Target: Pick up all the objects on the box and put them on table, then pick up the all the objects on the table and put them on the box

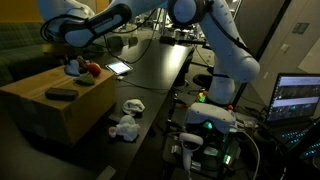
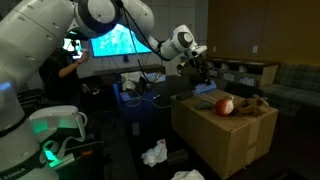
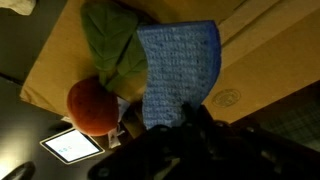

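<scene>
In the wrist view a blue piece (image 3: pixel 178 65) of knitted cloth runs from my gripper (image 3: pixel 190 120) out over the brown box (image 3: pixel 255 55). The dark fingers are shut on its near end. A red toy (image 3: pixel 90 105) with green plush leaves lies beside it on the box. In an exterior view the gripper (image 1: pixel 72 58) hangs over the box's far corner, next to the red toy (image 1: pixel 92 70), and a dark remote-shaped bar (image 1: pixel 60 93) lies on the box top (image 1: pixel 40 105). Two white fluffy cloth toys (image 1: pixel 133 105) (image 1: pixel 125 127) lie on the black table (image 1: pixel 160 75).
A tablet with a bright screen (image 1: pixel 118 68) lies on the table just past the box, also seen in the wrist view as a lit tablet (image 3: pixel 72 145). A green sofa (image 1: pixel 20 55) stands behind the box. Monitors and cables (image 1: pixel 300 100) crowd the robot's base side.
</scene>
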